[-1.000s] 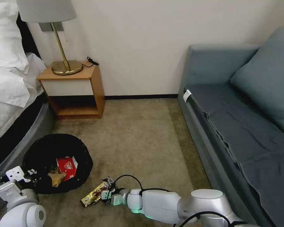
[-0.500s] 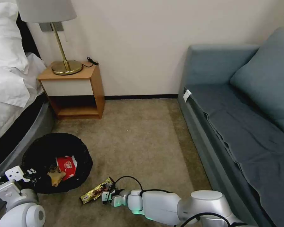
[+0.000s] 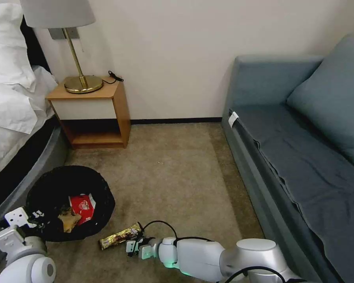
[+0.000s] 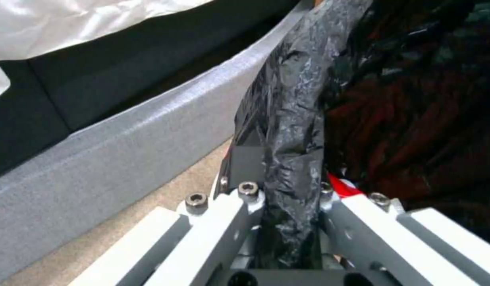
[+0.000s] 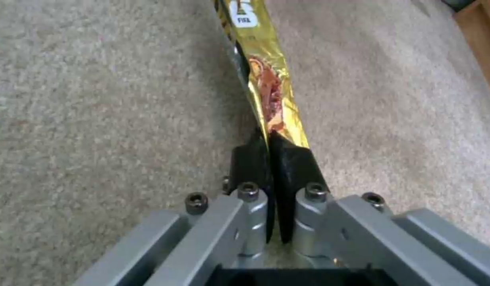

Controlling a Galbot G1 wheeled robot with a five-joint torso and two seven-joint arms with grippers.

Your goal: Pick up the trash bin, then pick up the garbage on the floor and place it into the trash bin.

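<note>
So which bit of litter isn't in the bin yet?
The brown-gold candy wrapper, pinched in the right hand over the carpet; the red packet and tan scrap lie inside.

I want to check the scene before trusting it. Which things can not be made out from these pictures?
- Trash bin: head view, its wall is hidden by the black bag.
- Candy wrapper: right wrist view, its far end is cut off by the edge; the end inside the right gripper is hidden by its fingers.
- Red packet: head view, print too small to read; a tan scrap covers part.
- Left gripper: left wrist view, the bag hides its fingertips.
</note>
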